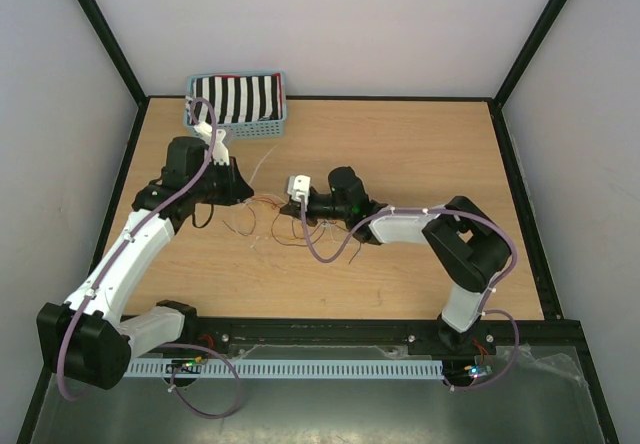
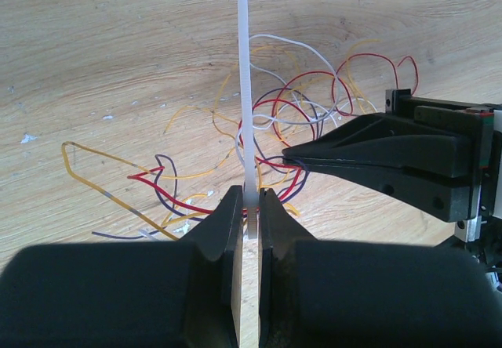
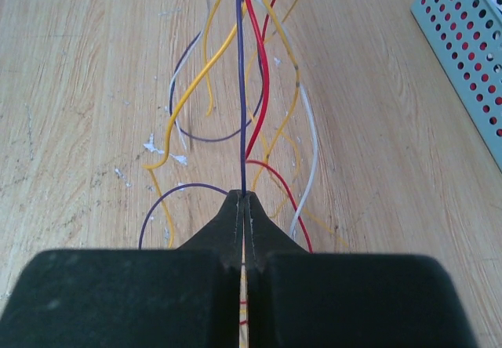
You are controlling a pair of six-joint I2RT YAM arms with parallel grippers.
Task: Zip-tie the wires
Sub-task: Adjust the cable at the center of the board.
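Note:
The wires [image 2: 274, 128] are thin red, yellow, purple and white strands tangled in loops on the wooden table [image 1: 400, 144], between the two grippers [image 1: 268, 219]. My left gripper [image 2: 249, 201] is shut on a white zip tie [image 2: 245, 74], which rises straight up from the jaws across the tangle. In the top view the left gripper [image 1: 248, 194] is just left of the wires. My right gripper [image 3: 244, 199] is shut on a purple wire [image 3: 241, 89] pulled taut ahead of it. It also shows in the left wrist view [image 2: 392, 160], its tip just right of the zip tie, and in the top view [image 1: 285, 207].
A light blue perforated basket [image 1: 237, 104] holding a black-and-white striped cloth stands at the back left, and its wall shows in the right wrist view [image 3: 471, 42]. Small white scraps [image 3: 161, 148] lie on the wood. Purple arm cables [image 1: 330, 249] hang near the wires.

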